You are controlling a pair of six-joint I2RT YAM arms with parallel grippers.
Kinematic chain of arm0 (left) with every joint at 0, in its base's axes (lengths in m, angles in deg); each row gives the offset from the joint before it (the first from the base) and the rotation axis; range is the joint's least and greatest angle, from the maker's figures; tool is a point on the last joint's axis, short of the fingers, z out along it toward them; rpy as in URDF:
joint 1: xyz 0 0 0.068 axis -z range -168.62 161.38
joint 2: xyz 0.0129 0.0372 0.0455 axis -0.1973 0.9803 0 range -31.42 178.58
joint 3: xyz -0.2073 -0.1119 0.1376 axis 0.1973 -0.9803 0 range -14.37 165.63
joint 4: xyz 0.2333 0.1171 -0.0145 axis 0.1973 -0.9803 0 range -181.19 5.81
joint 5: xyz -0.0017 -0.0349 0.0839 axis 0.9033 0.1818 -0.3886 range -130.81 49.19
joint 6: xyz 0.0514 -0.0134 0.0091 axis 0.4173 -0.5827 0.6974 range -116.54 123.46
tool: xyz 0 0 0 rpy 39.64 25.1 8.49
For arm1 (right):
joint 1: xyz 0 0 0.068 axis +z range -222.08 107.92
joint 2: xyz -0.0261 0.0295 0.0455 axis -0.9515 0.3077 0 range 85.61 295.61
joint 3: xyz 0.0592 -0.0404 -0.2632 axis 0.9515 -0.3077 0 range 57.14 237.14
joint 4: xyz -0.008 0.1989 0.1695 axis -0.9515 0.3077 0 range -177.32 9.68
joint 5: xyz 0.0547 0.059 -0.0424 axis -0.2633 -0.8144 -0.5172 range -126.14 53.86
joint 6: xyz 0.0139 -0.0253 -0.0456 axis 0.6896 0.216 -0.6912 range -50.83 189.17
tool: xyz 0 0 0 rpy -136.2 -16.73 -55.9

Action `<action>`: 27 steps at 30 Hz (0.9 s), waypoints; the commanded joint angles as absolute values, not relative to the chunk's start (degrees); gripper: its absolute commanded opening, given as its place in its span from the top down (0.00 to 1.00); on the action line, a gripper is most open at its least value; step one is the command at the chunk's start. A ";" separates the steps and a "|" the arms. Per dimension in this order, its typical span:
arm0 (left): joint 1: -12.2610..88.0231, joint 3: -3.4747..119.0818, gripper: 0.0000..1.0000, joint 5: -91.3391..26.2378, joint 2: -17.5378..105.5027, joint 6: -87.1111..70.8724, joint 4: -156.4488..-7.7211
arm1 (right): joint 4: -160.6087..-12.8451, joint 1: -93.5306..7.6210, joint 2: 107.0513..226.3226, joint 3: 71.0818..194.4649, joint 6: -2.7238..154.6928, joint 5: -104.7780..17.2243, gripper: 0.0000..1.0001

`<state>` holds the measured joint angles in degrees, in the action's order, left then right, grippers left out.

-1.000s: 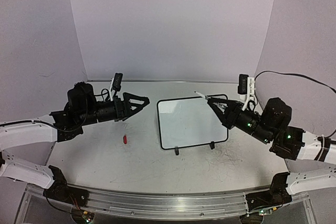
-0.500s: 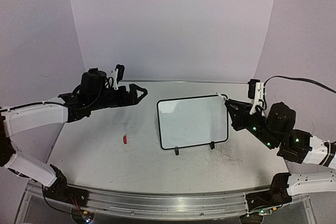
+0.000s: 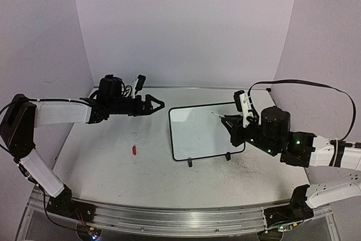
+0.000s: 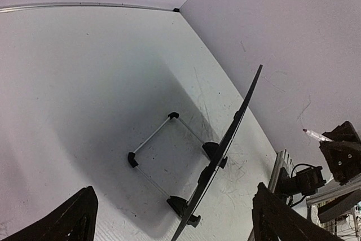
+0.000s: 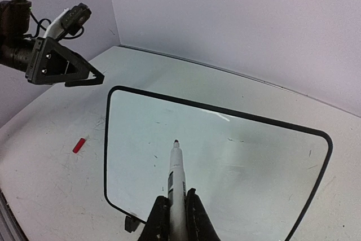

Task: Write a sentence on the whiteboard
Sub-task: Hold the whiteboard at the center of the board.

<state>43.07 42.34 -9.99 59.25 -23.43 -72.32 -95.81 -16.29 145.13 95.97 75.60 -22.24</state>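
Left pincer (image 3: pixel 153 105) hovers wide open, empty, beside the whiteboard (image 3: pixel 197 136) propped in the middle of the table (image 3: pixel 113 162). Right pincer (image 5: pixel 176 208) grips a marker (image 5: pixel 176 170) aimed at the blank board: writing not yet begun; next, press the tip down lightly.

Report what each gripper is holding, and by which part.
Right gripper clamps a white marker by its rear barrel, tip toward the whiteboard. Left gripper is open, holding nothing.
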 commanded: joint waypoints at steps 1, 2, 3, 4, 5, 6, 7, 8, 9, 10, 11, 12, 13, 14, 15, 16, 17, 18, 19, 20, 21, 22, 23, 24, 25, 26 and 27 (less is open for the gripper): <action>41.73 43.91 0.06 -2.69 61.48 -24.70 -63.42 | -99.37 -16.31 146.96 99.62 73.51 -25.93 1.00; 41.71 43.48 0.06 -2.05 61.71 -25.00 -62.12 | -99.65 -16.27 147.85 100.27 73.17 -26.21 1.00; 41.66 43.16 0.06 -1.63 61.87 -25.33 -61.22 | -100.06 -16.26 148.80 100.95 72.57 -26.66 1.00; 41.55 42.88 0.07 -1.43 61.98 -25.71 -60.61 | -100.62 -16.21 149.74 101.59 71.86 -27.16 1.00; 41.40 42.70 0.07 -1.45 62.00 -26.08 -60.21 | -101.17 -16.14 150.85 102.32 71.11 -27.52 1.00; 41.28 42.66 0.07 -1.48 62.01 -26.73 -59.92 | -101.76 -16.10 151.98 103.04 70.84 -27.41 1.00; 41.18 42.63 0.07 -1.52 62.01 -27.40 -59.65 | -102.40 -16.07 153.06 103.73 70.56 -27.35 1.00; 41.18 42.75 0.07 -1.70 61.97 -28.25 -59.52 | -103.19 -16.08 154.03 104.28 70.27 -27.64 1.00; 41.18 42.94 0.08 -1.94 61.92 -29.28 -59.38 | -103.76 -16.05 155.31 104.94 69.90 -28.10 1.00; 41.18 43.26 0.08 -2.20 61.93 -30.61 -59.14 | -104.25 -15.98 156.14 105.67 69.64 -28.74 1.00; 41.18 43.60 0.08 -2.32 61.95 -31.40 -58.89 | -104.49 -15.95 157.14 106.33 69.67 -29.37 1.00; 41.18 44.00 0.08 -2.39 62.03 -31.90 -58.69 | -104.78 -15.92 158.02 106.82 69.69 -29.72 1.00; 41.18 44.50 0.08 -2.40 62.17 -32.04 -58.57 | -105.12 -15.88 158.72 107.10 69.67 -29.69 1.00; 41.18 44.87 0.08 -2.45 62.39 -31.99 -58.45 | -105.57 -15.88 159.33 107.09 69.65 -29.32 1.00; 41.18 45.05 0.08 -2.38 62.75 -31.76 -58.29 | -106.03 -15.81 159.83 106.75 69.63 -28.60 1.00; 41.18 45.12 0.09 -2.09 63.08 -31.51 -58.10 | -106.54 -15.71 160.17 106.19 69.61 -27.86 1.00; 41.20 45.15 0.10 -1.51 63.54 -31.32 -57.77 | -107.26 -15.47 160.24 105.47 69.64 -27.28 1.00; 41.21 45.13 0.11 -0.61 64.13 -31.17 -57.22 | -108.02 -15.10 159.99 104.47 69.69 -26.82 1.00; 41.18 45.09 0.11 0.40 64.75 -31.00 -56.63 | -108.77 -14.82 159.46 103.31 69.69 -26.68 1.00; 41.18 45.10 0.12 1.33 65.48 -30.79 -56.12 | -109.68 -14.58 158.92 102.28 69.69 -26.69 1.00; 41.18 45.20 0.13 2.34 66.07 -30.64 -55.56 | -110.78 -14.59 158.08 100.74 69.69 -26.73 1.00; 41.20 45.47 0.14 3.49 66.67 -30.56 -55.14 | -111.59 -14.52 157.27 99.34 69.66 -26.41 1.00; 41.21 45.80 0.15 4.27 67.38 -30.56 -54.93 | -112.08 -14.53 156.94 98.83 69.19 -25.89 1.00; 41.25 46.08 0.16 4.82 68.04 -30.62 -54.75 | -112.38 -14.55 156.76 98.35 68.53 -25.41 1.00; 41.27 46.28 0.16 5.19 68.56 -30.79 -54.41 | -112.42 -14.55 156.79 98.28 68.02 -25.11 1.00; 41.33 46.35 0.17 5.31 68.92 -31.11 -53.96 | -112.16 -14.53 157.14 98.60 67.81 -25.11 1.00; 41.49 46.41 0.17 5.36 69.27 -31.49 -53.53 | -111.83 -14.53 157.57 99.08 67.77 -25.26 1.00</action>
